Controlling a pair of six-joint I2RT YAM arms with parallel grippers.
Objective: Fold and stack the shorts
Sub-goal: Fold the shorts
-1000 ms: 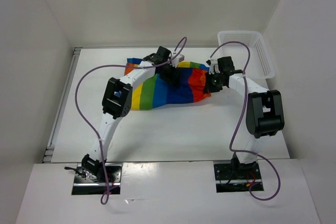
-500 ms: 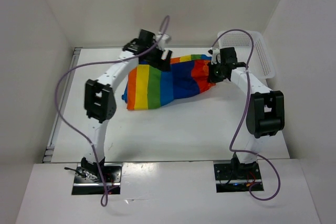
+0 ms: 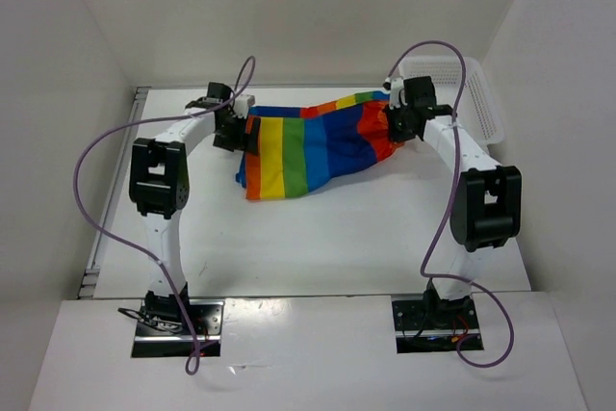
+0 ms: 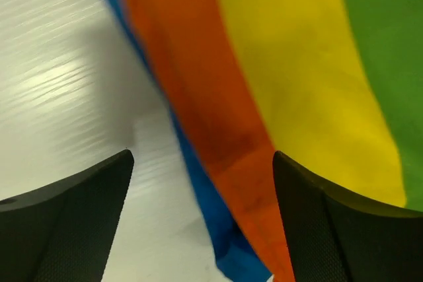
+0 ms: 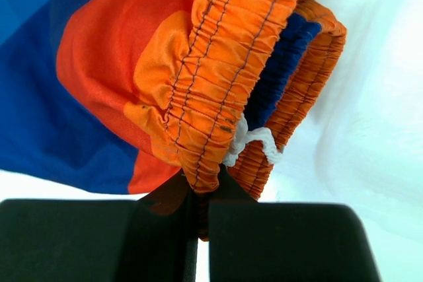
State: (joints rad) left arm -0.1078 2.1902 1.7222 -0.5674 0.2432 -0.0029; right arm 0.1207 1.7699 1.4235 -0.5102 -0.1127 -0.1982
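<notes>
2 arms flank the shorts (image 3: 318, 141) in the top view. Over the last second the left gripper (image 3: 234, 129) has swung out to the garment's left edge while the right gripper (image 3: 397, 124) kept the other end near the basket (image 3: 476, 93). The cloth now lies stretched in 1 long striped band on the far half of the table (image 3: 318, 238), no longer bunched.

Left wrist: the fingers (image 4: 73, 216) stand wide apart, striped cloth lying beyond them, nothing pinched.

Right wrist: the jaws are pressed together on the orange waistband (image 5: 225, 64), beside the white drawstring (image 5: 254, 144).

Spreading looks finished, and the shorts are already folded once, one leg over the other.
</notes>
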